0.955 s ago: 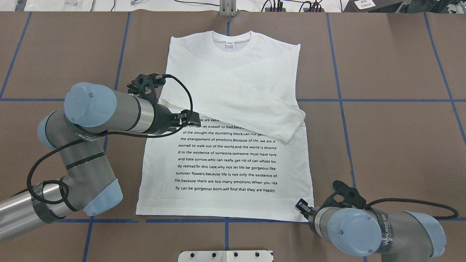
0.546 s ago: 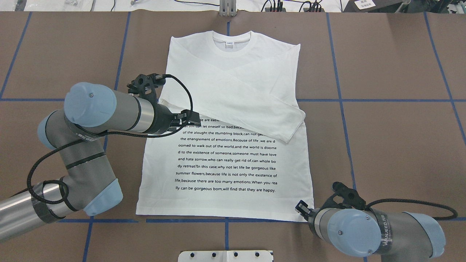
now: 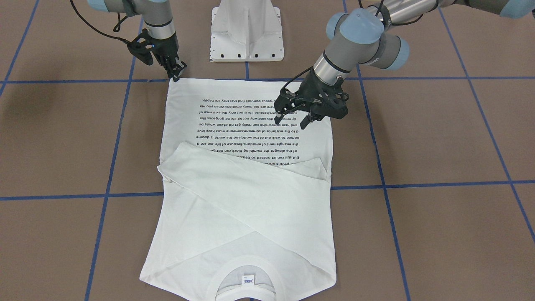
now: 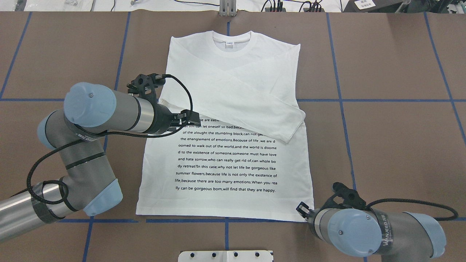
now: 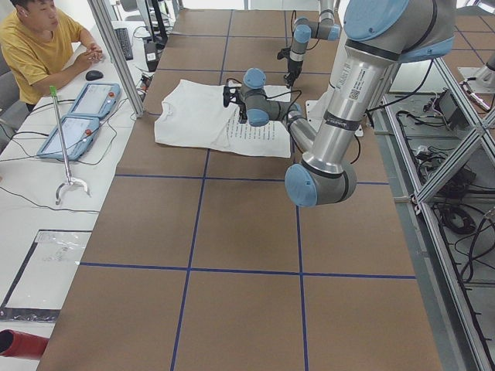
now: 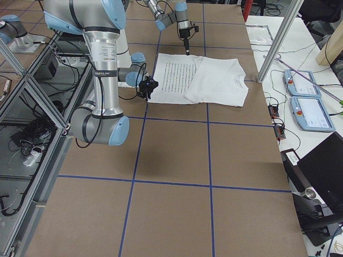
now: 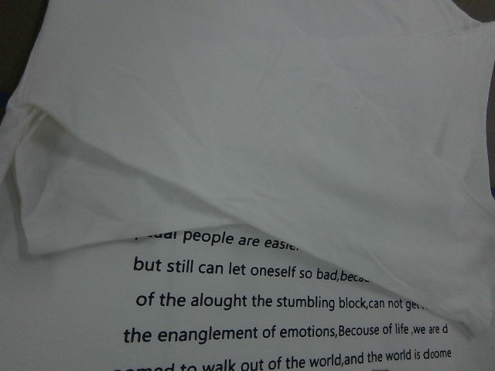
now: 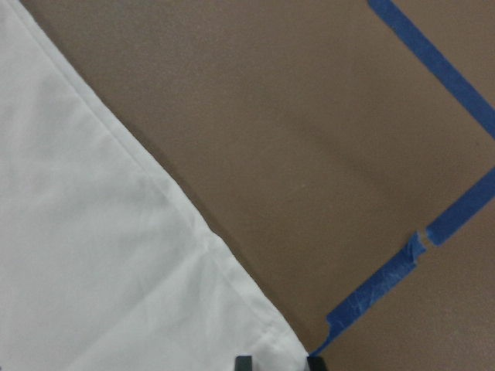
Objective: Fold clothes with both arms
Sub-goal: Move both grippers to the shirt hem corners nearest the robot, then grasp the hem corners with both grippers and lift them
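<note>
You see the white shirt [image 4: 233, 72] lying flat in the middle of the brown counter [image 4: 382, 145]. Its collar [image 4: 232, 51] is on the far side from the robot and its hem is on the near side. Both long sleeves are folded across the chest and cross each other. One cuff [image 4: 295, 125] reaches a little past the right edge of the shirt. The other cuff lies at the left edge, just beside the left claw [image 3: 291, 121]. The block of black text [image 4: 227, 160] fills the near half of the shirt, and the sleeves cover its first lines.

The left claw hangs over the left part of the text with its fingers spread; nothing is between them. The right claw [image 3: 177, 76] is low at the near right corner of the hem. In the right wrist view its two fingertips [image 8: 244, 362] stand a little apart, with the corner of the shirt between them. You cannot see that they press the cloth.

Blue tape lines [image 4: 340, 105] divide the counter into squares. A white metal base [image 3: 247, 31] stands on the robot's side, near the hem.
</note>
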`<act>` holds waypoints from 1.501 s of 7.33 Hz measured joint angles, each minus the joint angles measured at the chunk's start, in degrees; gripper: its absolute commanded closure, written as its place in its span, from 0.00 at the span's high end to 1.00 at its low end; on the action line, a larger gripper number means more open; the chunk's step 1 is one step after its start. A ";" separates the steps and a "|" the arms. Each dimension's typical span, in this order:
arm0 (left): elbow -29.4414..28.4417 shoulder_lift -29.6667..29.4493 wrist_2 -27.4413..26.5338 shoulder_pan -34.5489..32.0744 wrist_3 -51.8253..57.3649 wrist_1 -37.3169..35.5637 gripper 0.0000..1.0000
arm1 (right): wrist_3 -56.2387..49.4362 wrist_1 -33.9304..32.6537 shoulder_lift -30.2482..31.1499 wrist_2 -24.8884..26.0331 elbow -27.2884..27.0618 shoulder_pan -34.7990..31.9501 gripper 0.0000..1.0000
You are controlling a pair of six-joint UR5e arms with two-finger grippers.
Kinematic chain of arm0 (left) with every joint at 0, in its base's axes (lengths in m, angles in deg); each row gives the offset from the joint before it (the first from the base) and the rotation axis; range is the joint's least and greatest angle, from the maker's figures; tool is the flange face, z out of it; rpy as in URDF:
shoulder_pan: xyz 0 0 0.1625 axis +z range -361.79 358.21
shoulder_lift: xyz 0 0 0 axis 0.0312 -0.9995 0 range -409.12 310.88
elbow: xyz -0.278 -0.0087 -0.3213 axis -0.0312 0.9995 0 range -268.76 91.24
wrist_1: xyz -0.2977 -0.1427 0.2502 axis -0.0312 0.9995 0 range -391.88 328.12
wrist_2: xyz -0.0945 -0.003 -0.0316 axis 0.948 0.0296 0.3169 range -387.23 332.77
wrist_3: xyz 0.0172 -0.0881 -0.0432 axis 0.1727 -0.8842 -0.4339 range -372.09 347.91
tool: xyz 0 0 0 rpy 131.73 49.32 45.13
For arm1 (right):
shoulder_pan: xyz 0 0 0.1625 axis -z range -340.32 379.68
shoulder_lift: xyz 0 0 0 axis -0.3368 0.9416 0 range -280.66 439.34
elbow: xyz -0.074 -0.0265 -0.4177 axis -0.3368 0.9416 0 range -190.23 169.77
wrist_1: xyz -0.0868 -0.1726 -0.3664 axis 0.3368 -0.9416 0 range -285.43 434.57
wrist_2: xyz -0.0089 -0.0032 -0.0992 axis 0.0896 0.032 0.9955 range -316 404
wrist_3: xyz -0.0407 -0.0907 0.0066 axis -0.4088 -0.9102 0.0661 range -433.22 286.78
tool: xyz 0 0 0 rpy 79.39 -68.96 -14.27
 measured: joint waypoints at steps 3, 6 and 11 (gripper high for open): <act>0.57 0.19 -0.01 -0.04 -0.22 -0.02 0.88 | 0.06 -0.02 0.03 -0.20 -0.76 -0.11 0.00; 5.52 4.37 -1.03 0.14 -3.50 -4.96 0.88 | 0.07 -0.24 0.47 -0.46 -2.32 -0.22 0.00; 20.87 19.97 -8.78 11.34 -11.42 -15.51 0.87 | 0.07 -0.26 1.16 -0.48 -2.89 -0.20 0.00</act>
